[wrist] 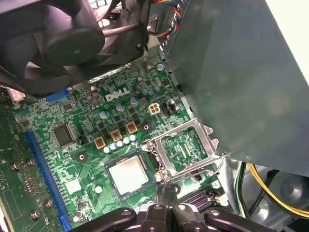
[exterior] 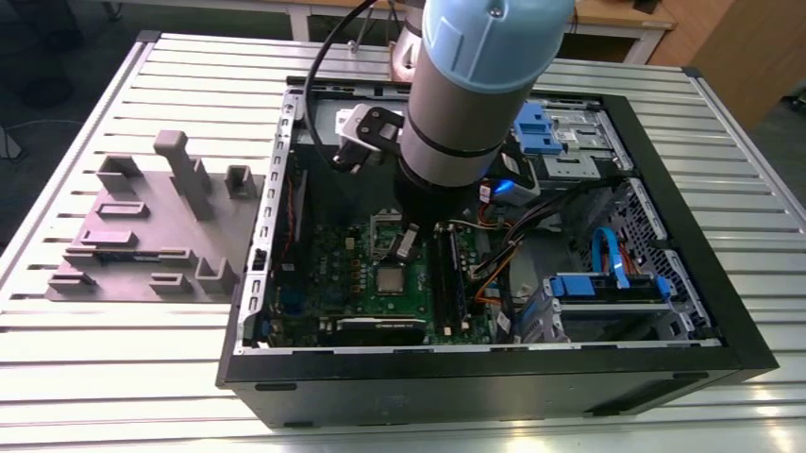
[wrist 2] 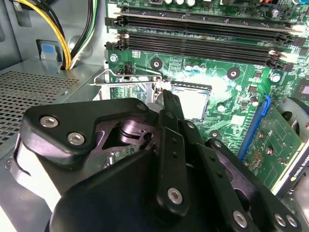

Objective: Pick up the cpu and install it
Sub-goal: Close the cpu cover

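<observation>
In both wrist views the gripper (wrist: 165,193) is matte black metal, its linkage plates studded with bright screw heads; the two slim fingers (wrist 2: 170,104) are pressed together into one narrow tip, pinching nothing. That tip hangs just above the socket frame's (wrist: 186,147) hinge edge, between the flipped-open frame and the cpu (wrist: 128,175).

The cpu is a flat square with a brushed silvery-grey top and a thin pale rim. It lies seated in the socket on the motherboard (wrist: 87,140), just beside the fingertips and apart from them. The socket frame is thin stamped silver metal, standing open next to the chip, with its wire lever (wrist 2: 128,79) swung out.

The motherboard is glossy green, dotted with small round capacitors and crossed by long black memory slots (wrist 2: 203,29).

In the exterior view, the board lies on the floor of an open black computer case (exterior: 705,283), together with blue drive brackets (exterior: 605,283) and bundled cables. The case rests on a ribbed aluminium table (exterior: 151,396), beside a grey moulded fixture (exterior: 151,226) on the exterior view's left.
</observation>
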`<state>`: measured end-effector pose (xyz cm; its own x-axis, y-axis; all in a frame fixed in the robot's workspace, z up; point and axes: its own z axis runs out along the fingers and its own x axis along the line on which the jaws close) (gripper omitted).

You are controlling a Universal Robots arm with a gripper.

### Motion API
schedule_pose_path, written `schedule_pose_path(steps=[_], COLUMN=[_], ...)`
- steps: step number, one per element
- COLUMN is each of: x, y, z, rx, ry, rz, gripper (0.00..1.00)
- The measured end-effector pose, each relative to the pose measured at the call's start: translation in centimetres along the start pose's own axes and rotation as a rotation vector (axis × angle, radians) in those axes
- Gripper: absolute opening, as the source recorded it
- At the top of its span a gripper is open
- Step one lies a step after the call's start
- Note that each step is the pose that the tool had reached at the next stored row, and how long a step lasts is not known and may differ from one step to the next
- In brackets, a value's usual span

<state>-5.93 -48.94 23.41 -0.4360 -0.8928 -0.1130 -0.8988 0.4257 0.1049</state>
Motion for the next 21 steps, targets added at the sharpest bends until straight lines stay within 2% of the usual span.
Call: schedule_pose_path(steps=[1, 3, 4, 5, 10, 18, 20, 21], x=[0.0, 0.0, 0.0, 0.0, -0.08, -0.39, -0.39, -0.39], y=[-0.01, -0.03, -0.04, -0.07, -0.19, -0.33, -0.34, -0.35], z=[0.03, 0.1, 0.16, 0.24, 0.62, 0.93, 0.99, 1.02], rx=[-0.0019, -0.012, -0.0152, -0.017, -0.0229, -0.0269, -0.0297, -0.0321], ry=[-0.0043, -0.0249, -0.0318, -0.0363, -0.0489, -0.0569, -0.0627, -0.0678], rz=[0.0, -0.001, -0.001, 0.001, 0.002, 0.001, 0.001, 0.001], gripper=[0.11, 0.11, 0.11, 0.11, 0.11, 0.11, 0.11, 0.11])
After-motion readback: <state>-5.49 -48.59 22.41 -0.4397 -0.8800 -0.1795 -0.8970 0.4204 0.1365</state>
